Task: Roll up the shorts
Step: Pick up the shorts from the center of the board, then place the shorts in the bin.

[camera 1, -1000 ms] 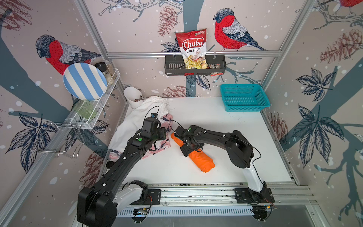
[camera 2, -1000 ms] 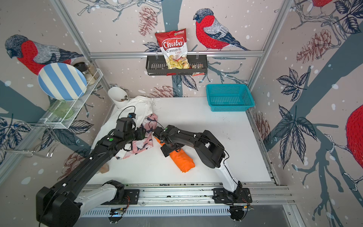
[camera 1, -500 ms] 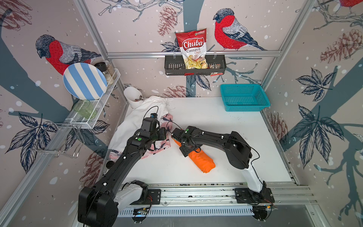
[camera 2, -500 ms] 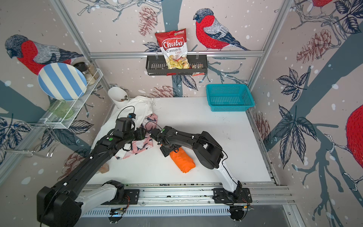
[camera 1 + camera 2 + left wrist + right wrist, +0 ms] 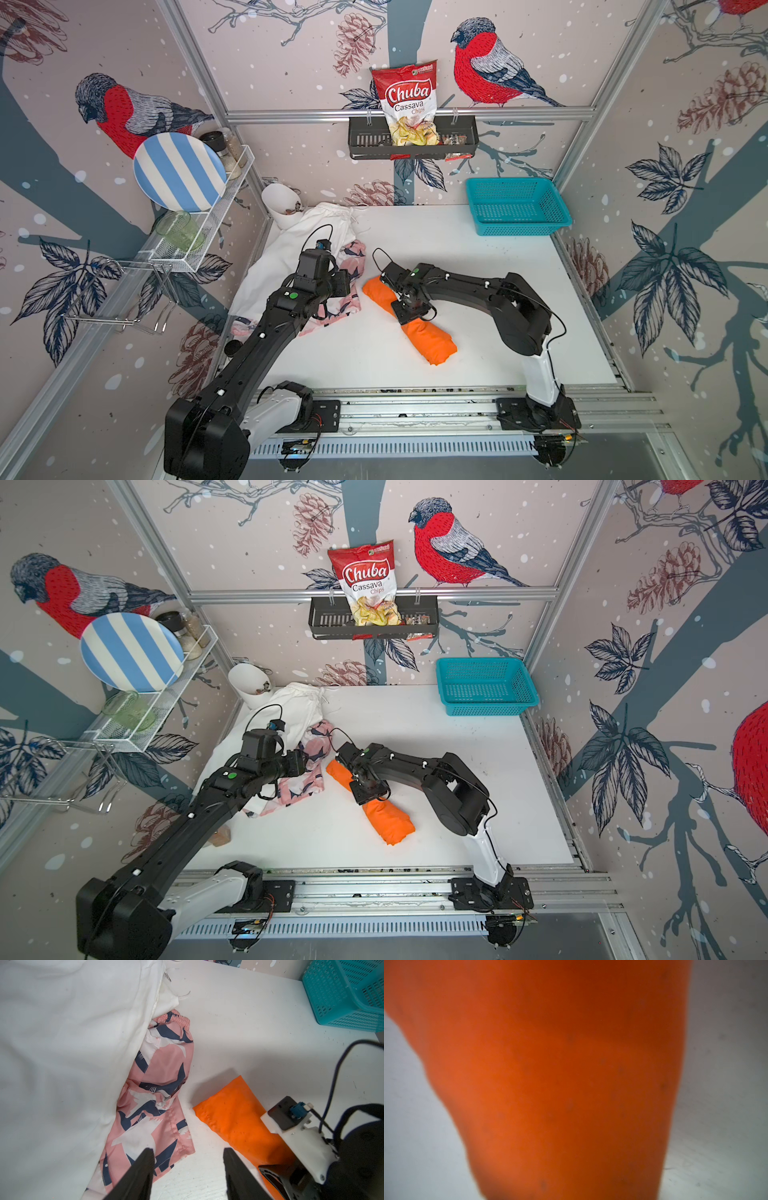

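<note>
Orange shorts (image 5: 424,334) front and centre, rolled into a tight bundle lying slantwise on the white table (image 5: 478,249). Right gripper (image 5: 409,309) is down on top of the roll, near its middle. Its wrist camera is jammed in so close that it gives only a blur of orange against the table. Whether those jaws are clamped on the fabric or just pressing it, I can't tell. Over to the left gripper (image 5: 188,1152): fingers (image 5: 143,1167) a moderate way apart with nothing between them, poised above the hem of the pink shorts (image 5: 164,1068) with navy-and-white shapes. Those lie crumpled just beside the orange roll's end, a strip of table between them. They're half tucked under the white shorts (image 5: 62,1053), which sprawl unrolled toward the back left corner. Teal basket (image 5: 515,208) sits back right, well apart.
</note>
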You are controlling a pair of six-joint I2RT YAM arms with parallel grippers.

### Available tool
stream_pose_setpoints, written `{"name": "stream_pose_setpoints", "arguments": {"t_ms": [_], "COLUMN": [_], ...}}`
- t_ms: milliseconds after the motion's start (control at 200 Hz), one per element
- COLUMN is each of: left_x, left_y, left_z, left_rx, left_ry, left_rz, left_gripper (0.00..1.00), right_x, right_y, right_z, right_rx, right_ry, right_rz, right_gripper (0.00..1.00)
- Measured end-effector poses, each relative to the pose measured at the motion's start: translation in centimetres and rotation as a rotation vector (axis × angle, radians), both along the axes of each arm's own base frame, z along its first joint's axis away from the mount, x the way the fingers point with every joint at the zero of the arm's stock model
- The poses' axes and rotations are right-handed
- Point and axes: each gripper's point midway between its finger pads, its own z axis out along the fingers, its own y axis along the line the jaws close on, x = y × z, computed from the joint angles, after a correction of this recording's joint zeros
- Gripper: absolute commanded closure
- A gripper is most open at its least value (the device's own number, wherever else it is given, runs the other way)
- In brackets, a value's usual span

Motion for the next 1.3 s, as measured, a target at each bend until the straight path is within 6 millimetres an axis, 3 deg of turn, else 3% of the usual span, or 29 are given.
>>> {"name": "stream_pose_setpoints", "arguments": {"t_ms": [245, 570, 660, 780, 955, 1096, 1171, 1301], "left_x": [0.0, 0.0, 0.1, 0.1, 0.2, 0.4, 0.6, 0.8], "left_y": [0.0, 0.2, 0.2, 0.3, 0.4, 0.7, 1.1, 1.9], "left_z": [-0.1, -0.2, -0.3, -0.3, -0.6, -1.2, -1.4, -1.5], "left_rx": [0.002, 0.003, 0.004, 0.005, 0.008, 0.012, 0.013, 0.008], "left_ry": [0.001, 0.004, 0.007, 0.009, 0.018, 0.037, 0.043, 0.049], "left_rz": [-0.001, 0.003, 0.006, 0.008, 0.011, 0.020, 0.027, 0.049], "left_gripper": [0.43, 0.43, 0.43, 0.42, 0.42, 0.42, 0.42, 0.42], "right_x": [3.9, 12.7, 15.8, 20.2, 26.6, 31.2, 33.4, 37.0], "right_y": [-1.1, -5.5, -8.2, -13.4, -22.2, -27.3, -29.8, -34.5], "right_z": [5.5, 13.3, 15.4, 17.8, 19.3, 21.2, 21.6, 20.9], "right_rx": [0.458, 0.930, 1.007, 1.099, 1.197, 1.262, 1.293, 1.310], "right_ry": [0.059, 0.005, -0.057, -0.149, -0.272, -0.370, -0.400, -0.441], "right_rz": [-0.260, -0.591, -0.682, -0.825, -1.074, -1.169, -1.218, -1.347], "right_gripper": [0.62, 0.64, 0.63, 0.63, 0.64, 0.66, 0.70, 0.69]}}
